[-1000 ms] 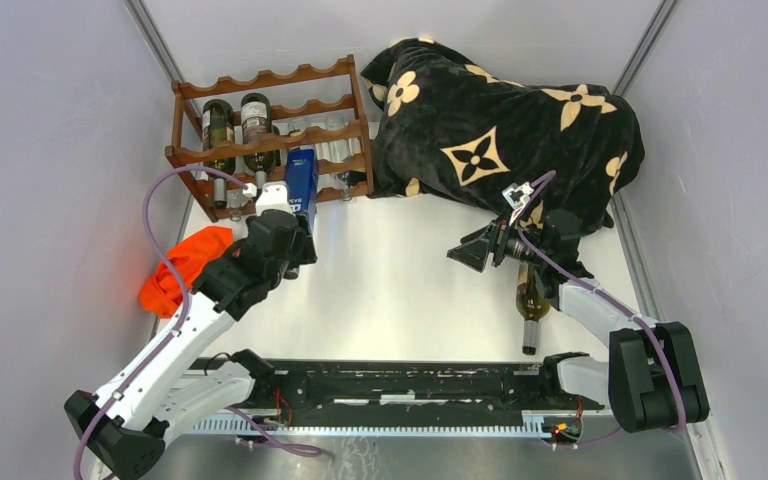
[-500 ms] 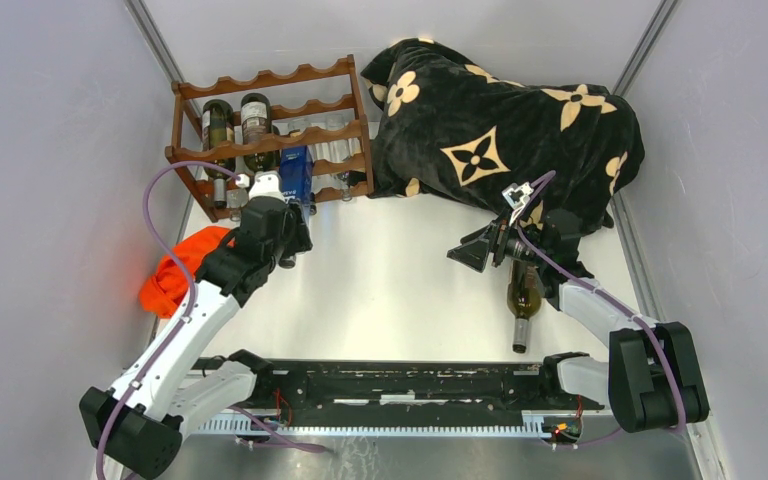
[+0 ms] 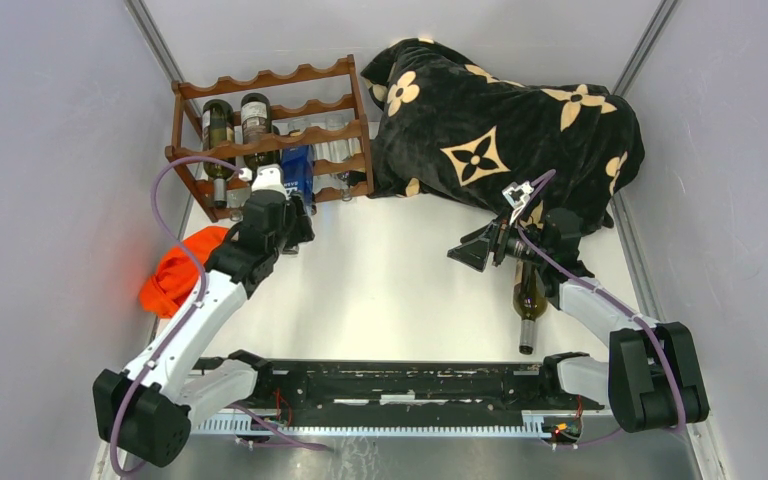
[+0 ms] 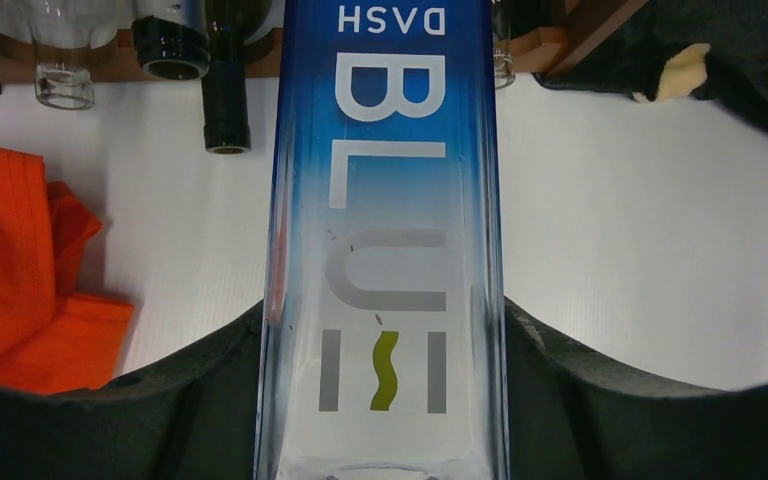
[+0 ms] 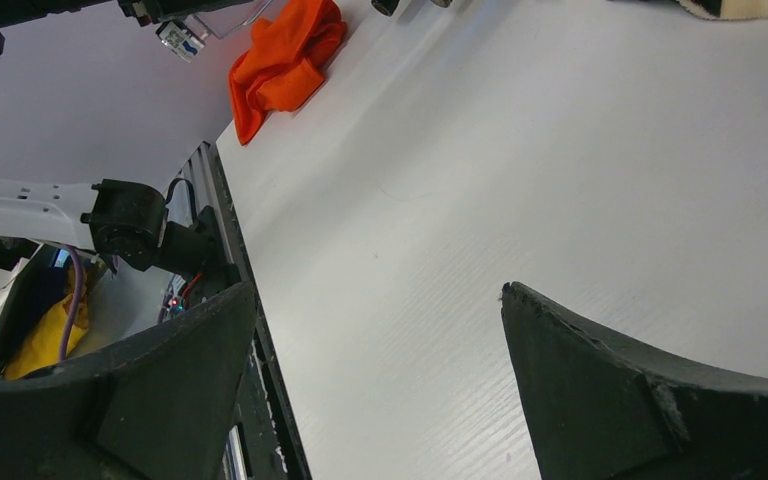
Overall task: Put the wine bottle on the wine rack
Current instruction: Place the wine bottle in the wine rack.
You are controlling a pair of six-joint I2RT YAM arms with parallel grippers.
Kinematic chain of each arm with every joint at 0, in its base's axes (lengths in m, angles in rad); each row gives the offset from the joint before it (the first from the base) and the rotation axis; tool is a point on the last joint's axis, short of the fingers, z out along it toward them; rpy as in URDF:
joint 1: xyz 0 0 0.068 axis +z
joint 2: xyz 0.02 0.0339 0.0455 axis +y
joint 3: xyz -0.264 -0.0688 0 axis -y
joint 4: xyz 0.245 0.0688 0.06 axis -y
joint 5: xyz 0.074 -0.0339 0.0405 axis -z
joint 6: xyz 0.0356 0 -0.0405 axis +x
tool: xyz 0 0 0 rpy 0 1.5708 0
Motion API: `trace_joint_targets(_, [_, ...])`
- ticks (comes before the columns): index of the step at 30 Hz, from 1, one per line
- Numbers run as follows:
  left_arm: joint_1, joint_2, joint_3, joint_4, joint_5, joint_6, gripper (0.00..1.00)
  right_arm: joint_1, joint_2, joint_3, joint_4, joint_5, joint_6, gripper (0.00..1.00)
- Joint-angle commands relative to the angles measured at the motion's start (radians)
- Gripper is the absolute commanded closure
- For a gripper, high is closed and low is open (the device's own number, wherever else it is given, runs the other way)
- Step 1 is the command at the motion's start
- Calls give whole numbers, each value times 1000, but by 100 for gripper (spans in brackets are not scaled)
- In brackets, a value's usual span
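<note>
Looking down my left wrist camera, I see the left gripper (image 4: 384,325) clamped on the blue bottle (image 4: 385,200), its fingers partway apart with one pad against each side of the glass. From above, that bottle's far end sits at the front of the wine rack's (image 3: 260,78) lower tier, just right of the dark bottles (image 3: 230,125) lying there. My right gripper (image 5: 380,300) hangs spread wide with nothing in it, near a green bottle (image 3: 529,300) lying on the table (image 3: 400,290).
</note>
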Motion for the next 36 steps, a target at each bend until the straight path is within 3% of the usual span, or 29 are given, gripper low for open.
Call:
trace_joint_targets(1, [11, 7, 50, 342, -41, 67, 98, -6, -3, 43, 29, -20, -16, 2])
trace_joint_targets(21, [67, 250, 171, 519, -26, 95, 98, -5, -1, 47, 28, -35, -5, 2])
trace_joint_targets(36, [104, 349, 211, 607, -44, 99, 98, -6, -1, 47, 29, -38, -2, 2])
